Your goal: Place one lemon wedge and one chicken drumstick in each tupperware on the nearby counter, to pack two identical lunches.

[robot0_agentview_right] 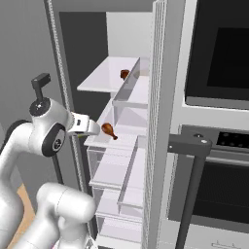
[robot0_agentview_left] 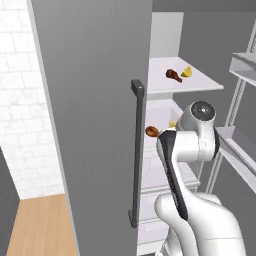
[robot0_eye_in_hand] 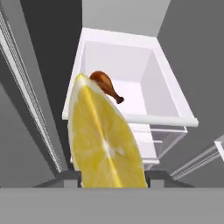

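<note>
Inside the open fridge, the gripper pinches a lemon wedge, seen close up from the hand. Behind it, 1 drumstick lies on the middle shelf. From the left base, the upper shelf carries another drumstick beside a 2nd wedge.

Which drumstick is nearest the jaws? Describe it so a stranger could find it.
Look into the open fridge. On the lower white shelf, just past the held lemon wedge, lies a drumstick. The other drumstick sits one shelf higher, beside a second wedge.
</note>
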You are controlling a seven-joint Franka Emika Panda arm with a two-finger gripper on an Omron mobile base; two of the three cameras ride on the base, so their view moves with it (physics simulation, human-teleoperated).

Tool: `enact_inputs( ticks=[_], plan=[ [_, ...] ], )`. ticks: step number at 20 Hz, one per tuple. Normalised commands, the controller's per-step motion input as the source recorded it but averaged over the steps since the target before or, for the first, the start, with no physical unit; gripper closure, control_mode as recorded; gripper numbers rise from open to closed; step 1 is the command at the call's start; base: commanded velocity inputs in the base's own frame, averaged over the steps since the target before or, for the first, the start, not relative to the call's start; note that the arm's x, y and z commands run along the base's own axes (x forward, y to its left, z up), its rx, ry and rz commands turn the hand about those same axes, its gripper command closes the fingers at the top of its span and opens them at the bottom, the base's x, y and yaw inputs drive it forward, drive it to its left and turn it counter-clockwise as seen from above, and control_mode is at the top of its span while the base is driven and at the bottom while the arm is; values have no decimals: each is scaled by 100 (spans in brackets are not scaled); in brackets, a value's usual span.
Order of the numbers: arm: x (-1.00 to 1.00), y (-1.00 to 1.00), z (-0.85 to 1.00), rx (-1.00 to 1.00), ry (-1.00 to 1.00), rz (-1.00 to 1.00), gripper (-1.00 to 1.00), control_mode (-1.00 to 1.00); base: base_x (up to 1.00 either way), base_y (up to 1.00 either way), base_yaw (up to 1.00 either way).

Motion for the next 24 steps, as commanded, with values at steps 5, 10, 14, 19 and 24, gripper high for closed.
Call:
enact_inputs(
  ticks=[5,10,14,19,24],
  plan=[
    [-93,18,0,13,-37,0,100,-100,0,0,0],
    [-6,0,0,0,0,0,100,100,-40,-1,0],
    [0,0,0,0,0,0,100,100,-100,-27,-3],
    [0,0,0,0,0,0,100,100,-100,-69,-21],
    [0,0,0,0,0,0,100,100,-100,-72,-46]
  ],
)
